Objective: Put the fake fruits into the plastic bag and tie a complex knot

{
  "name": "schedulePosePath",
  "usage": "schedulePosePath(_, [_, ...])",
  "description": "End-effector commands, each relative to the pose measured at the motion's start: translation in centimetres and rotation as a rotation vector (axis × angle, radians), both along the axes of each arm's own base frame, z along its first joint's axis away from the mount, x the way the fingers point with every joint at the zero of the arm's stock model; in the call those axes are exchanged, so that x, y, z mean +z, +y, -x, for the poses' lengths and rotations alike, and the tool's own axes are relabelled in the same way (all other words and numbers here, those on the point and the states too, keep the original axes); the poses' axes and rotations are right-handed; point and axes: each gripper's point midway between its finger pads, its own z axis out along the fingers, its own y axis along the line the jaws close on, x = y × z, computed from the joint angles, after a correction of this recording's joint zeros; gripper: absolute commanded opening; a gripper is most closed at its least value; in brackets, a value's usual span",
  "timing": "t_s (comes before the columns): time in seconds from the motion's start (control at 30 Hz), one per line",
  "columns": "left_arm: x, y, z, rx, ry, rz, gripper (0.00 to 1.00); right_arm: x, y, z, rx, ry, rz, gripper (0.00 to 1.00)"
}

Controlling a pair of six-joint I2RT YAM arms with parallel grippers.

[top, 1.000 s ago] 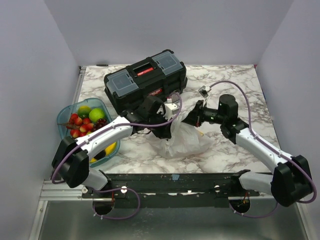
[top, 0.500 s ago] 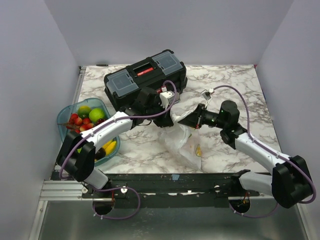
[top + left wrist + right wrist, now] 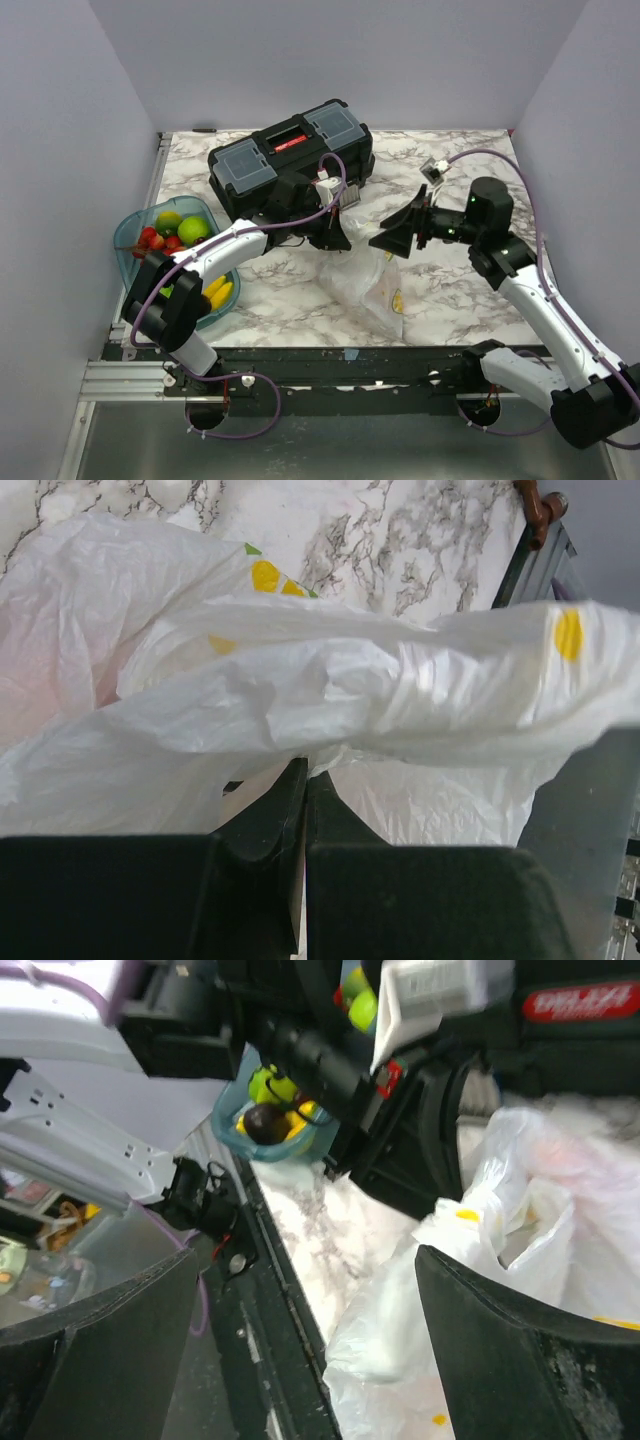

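The plastic bag (image 3: 368, 285) lies crumpled on the marble table, whitish with yellow dots. My left gripper (image 3: 336, 233) is shut on its upper edge; in the left wrist view the fingers (image 3: 262, 825) pinch a fold of the bag (image 3: 300, 680). My right gripper (image 3: 396, 236) hangs open just right of the bag's top, holding nothing. In the right wrist view its gripper (image 3: 310, 1290) stands wide, with the bag (image 3: 480, 1270) beside the right finger. The fake fruits (image 3: 172, 235), red, green and yellow, lie in the teal tray at the left. What is inside the bag is hidden.
A black toolbox (image 3: 290, 160) with grey-blue lids stands behind the left gripper, close to the bag's top. The teal tray (image 3: 131, 222) sits at the table's left edge, partly under the left arm. The black rail (image 3: 350, 360) runs along the near edge.
The right gripper has opened, let go of the bag and drawn back to the right. The left gripper kept its hold and shifted slightly toward the toolbox; the bag has sagged lower.
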Motion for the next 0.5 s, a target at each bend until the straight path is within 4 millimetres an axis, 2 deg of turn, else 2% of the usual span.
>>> schedulePosePath(0.0, [0.4,0.0,0.0,0.017,0.012,0.038,0.00,2.7,-2.9,-0.4,-0.024,-0.039,0.031,0.92])
schedulePosePath(0.07, [0.3,0.1,0.0,0.028,0.013,0.039,0.00,3.7,-4.7,-3.1,-0.102,-0.012,0.013,0.89])
schedulePosePath(0.13, [0.2,0.2,-0.1,0.038,0.013,0.034,0.00,3.7,-7.0,-6.3,-0.184,0.025,-0.007,0.80])
schedulePosePath(0.2, [0.1,0.2,0.0,0.043,0.015,0.033,0.00,2.0,-9.3,-9.6,-0.297,0.051,0.027,0.64])
schedulePosePath(0.27, [0.0,0.3,-0.1,0.052,0.021,0.031,0.00,-0.7,-9.9,-11.2,-0.321,0.059,0.092,0.54])
schedulePosePath(0.33, [-0.2,0.3,-0.2,0.064,0.029,0.026,0.00,-4.0,-9.5,-11.4,-0.260,0.107,0.107,0.45])
schedulePosePath(0.47, [-0.8,0.4,-0.9,0.100,0.048,0.001,0.00,-9.1,-7.6,-10.2,-0.134,0.237,0.103,0.43])
